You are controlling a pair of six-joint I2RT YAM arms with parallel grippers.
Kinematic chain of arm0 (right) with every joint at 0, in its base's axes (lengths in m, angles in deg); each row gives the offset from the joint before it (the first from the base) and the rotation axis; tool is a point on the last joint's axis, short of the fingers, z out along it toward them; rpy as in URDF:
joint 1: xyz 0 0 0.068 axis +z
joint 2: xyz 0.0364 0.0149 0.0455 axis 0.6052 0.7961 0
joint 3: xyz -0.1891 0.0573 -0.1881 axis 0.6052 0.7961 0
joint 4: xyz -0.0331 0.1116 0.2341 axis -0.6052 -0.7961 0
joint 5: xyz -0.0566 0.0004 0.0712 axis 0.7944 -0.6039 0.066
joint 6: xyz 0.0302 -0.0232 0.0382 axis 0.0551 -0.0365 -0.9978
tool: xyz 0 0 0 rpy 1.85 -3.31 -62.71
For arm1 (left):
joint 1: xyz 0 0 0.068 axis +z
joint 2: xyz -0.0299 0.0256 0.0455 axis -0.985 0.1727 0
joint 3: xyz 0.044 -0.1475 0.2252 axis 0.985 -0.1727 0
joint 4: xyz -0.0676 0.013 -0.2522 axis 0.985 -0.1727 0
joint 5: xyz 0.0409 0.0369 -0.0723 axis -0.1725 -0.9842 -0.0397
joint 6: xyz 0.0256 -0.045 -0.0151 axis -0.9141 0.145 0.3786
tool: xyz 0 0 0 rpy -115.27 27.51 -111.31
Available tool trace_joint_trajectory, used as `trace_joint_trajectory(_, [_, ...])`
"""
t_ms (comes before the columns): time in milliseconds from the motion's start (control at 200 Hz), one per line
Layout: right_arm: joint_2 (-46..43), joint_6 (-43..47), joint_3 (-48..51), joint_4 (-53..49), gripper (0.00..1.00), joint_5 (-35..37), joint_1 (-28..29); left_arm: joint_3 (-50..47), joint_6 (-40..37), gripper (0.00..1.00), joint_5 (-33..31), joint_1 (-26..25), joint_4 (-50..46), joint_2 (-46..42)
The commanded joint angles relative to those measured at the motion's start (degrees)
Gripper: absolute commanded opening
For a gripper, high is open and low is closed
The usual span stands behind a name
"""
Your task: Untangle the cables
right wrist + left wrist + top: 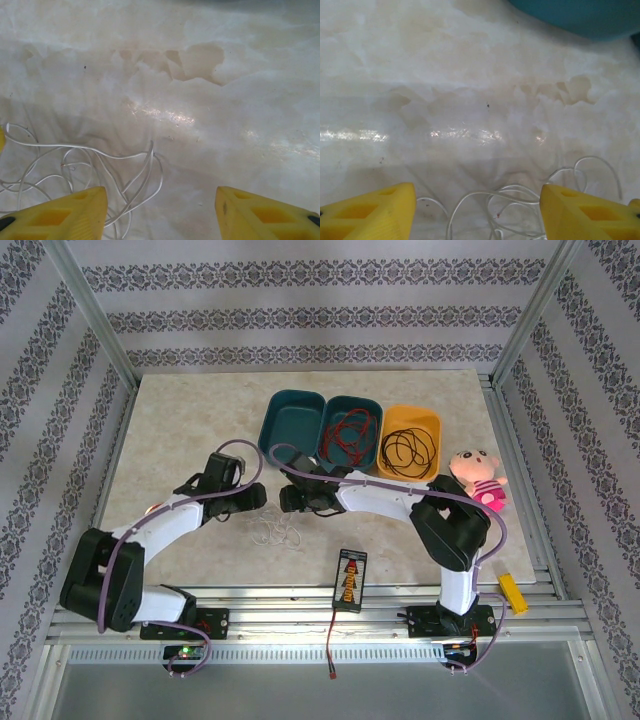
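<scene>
We see the red cable (350,437) lying in the middle teal tray (352,398) and the black cable (405,450) in the orange tray (412,408). So we judge that only the whitish-clear cable (278,532) is left: a loose heap of loops on the table (180,430) in front of the trays. The left tool (478,202) hovers over these loops with its jaws wide and holds nothing. The right tool (161,202) is also wide and empty, the loops lying near one of its fingers (60,215). For a good pick we should close one tool on a single outer strand, low at the table, and lift slowly, or the thin wire may slip out
</scene>
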Motion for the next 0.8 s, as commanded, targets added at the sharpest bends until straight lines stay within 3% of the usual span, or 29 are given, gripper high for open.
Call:
trace_joint_trajectory(0, [0.3, -1.0, -1.6, -0.6, 0.59, -0.6, 0.6, 3.2, -9.4, 0.64, 2.4, 0.5, -5.4, 2.7])
trace_joint_trajectory(225, [-0.8, -0.9, -1.3, -0.9, 0.61, 0.4, 0.7, 6.1, -10.2, 0.52, 0.2, 0.5, -7.0, 8.1])
trace_joint_trajectory(335, [-1.8, -1.0, -0.4, -0.8, 0.63, 1.1, 0.6, 7.0, -8.8, 0.53, -1.0, 0.4, -8.3, 8.9])
trace_joint_trajectory(460, [-2.7, -1.3, 0.9, -0.4, 0.65, 1.8, 0.7, 5.4, -7.7, 0.61, 2.8, 0.4, -6.4, 6.8])
trace_joint_trajectory(555, [-3.0, -1.4, 1.2, -0.3, 0.66, 2.1, 0.7, 4.3, -7.3, 0.61, 3.3, 0.5, -6.5, 5.2])
trace_joint_trajectory(799, [-4.5, -1.3, 2.2, -0.3, 0.71, 3.6, 0.6, 3.9, -5.9, 0.52, -0.8, 0.6, -8.3, 7.0])
